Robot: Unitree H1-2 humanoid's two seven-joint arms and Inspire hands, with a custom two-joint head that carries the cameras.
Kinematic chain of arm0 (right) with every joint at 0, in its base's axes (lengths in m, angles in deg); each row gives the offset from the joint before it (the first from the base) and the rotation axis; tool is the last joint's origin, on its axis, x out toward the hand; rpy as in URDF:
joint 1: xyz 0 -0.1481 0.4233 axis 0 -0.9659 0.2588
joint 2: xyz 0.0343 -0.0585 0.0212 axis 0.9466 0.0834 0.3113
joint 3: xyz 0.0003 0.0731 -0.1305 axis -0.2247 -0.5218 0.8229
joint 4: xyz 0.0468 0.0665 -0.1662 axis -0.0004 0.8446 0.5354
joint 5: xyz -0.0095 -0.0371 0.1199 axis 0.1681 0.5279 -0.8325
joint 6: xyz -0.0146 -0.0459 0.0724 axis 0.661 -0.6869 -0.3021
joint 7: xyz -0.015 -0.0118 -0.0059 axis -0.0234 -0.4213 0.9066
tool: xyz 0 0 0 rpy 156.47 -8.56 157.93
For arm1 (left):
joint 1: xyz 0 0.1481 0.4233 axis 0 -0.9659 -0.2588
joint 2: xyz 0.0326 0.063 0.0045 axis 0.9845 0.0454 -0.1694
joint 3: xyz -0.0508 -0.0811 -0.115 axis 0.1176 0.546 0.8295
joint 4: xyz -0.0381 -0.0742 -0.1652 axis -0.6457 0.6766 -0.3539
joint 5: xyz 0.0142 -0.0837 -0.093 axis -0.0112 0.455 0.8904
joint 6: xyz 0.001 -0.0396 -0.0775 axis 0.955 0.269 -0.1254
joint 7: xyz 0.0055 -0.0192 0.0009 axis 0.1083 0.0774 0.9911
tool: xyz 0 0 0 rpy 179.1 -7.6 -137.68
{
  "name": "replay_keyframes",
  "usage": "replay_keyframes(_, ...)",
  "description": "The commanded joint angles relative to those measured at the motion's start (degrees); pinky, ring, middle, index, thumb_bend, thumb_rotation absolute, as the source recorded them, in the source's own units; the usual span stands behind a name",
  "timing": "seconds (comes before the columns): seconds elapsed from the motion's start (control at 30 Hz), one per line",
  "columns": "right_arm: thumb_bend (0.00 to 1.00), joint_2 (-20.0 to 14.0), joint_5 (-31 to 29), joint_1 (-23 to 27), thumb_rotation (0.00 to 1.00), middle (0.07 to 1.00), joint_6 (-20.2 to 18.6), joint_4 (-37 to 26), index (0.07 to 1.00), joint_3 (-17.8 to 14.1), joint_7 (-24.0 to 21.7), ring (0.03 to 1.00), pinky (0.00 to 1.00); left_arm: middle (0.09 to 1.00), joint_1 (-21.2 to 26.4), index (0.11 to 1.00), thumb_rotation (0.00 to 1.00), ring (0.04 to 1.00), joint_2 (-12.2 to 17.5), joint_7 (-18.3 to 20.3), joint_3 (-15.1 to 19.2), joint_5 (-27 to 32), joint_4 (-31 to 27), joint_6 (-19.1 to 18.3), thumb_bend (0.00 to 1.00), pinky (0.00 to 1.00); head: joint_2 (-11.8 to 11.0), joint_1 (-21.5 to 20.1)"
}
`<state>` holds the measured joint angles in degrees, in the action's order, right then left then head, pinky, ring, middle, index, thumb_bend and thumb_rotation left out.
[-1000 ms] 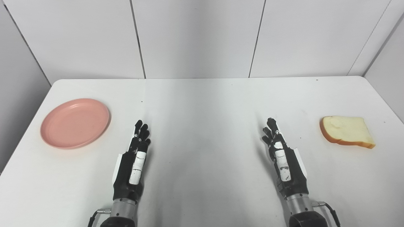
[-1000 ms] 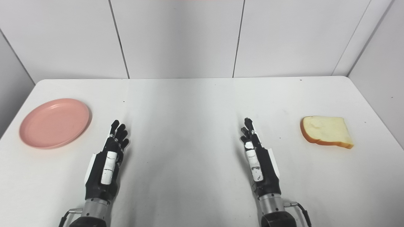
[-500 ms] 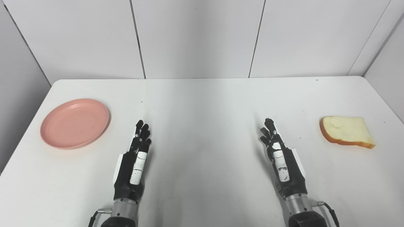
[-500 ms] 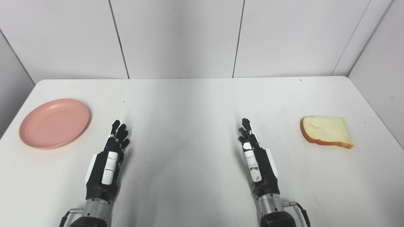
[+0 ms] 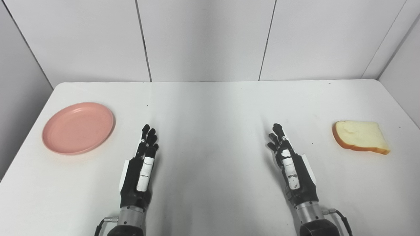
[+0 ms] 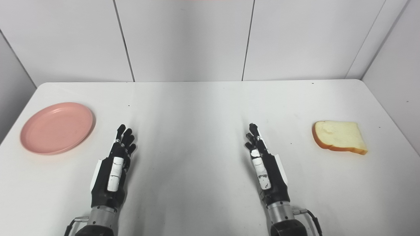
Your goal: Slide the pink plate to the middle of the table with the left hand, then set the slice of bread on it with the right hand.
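Observation:
A round pink plate (image 5: 78,127) lies flat near the left edge of the white table (image 5: 210,108). A slice of bread (image 5: 360,137) with a brown crust lies flat near the right edge. My left hand (image 5: 140,167) rests near the front of the table, right of the plate and apart from it, open and empty with fingers stretched forward. My right hand (image 5: 290,164) rests near the front, left of the bread and apart from it, open and empty. The plate (image 6: 56,127) and the bread (image 6: 338,136) also show in the right eye view.
White wall panels (image 5: 203,39) stand behind the table's far edge. Grey side walls close in at the left (image 5: 16,108) and the right (image 5: 403,85). The table top between the two hands bears only a few small dark specks.
Both hands have shifted slightly: the right hand has drifted a little to the left, the left hand a little to the right. Plate and bread have not moved.

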<state>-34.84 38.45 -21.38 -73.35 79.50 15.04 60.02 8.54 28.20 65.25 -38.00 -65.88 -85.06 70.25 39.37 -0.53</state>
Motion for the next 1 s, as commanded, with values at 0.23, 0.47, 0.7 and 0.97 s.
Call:
replay_keyframes(0.23, 0.9, -1.0, -0.3, -0.4, 1.0, 0.995, 1.2, 2.1, 0.974, -0.2, -1.3, 0.971, 0.95, 1.0, 0.7, 1.0, 0.89, 1.0, -1.2, -0.6, -0.4, 0.2, -1.6, 0.0, 0.82, 1.0, -0.2, 0.6)
replay_keyframes(0.47, 0.91, -0.9, 0.2, -0.4, 1.0, 0.993, 1.3, 2.1, 0.971, -0.1, -1.2, 0.965, 0.94, 1.0, 0.7, 1.0, 0.88, 1.0, -1.3, -0.6, -0.1, 0.8, -1.8, -1.1, 0.83, 1.0, -0.3, 0.5)
replay_keyframes(0.7, 0.89, -1.3, -0.2, -0.5, 1.0, 0.991, 1.8, 2.1, 0.973, -0.5, -1.3, 0.964, 0.94, 1.0, 0.5, 1.0, 0.89, 1.0, -1.7, -1.1, -0.5, -0.4, -1.8, -1.2, 0.82, 1.0, -0.2, 2.2)
replay_keyframes(0.97, 0.91, -2.0, -1.4, -0.3, 1.0, 0.98, 2.8, 3.9, 0.965, -1.1, -1.9, 0.956, 0.93, 1.0, 1.1, 1.0, 0.89, 1.0, -2.4, -1.4, -0.8, -0.8, 0.4, 0.9, 0.81, 1.0, -2.1, 5.2)
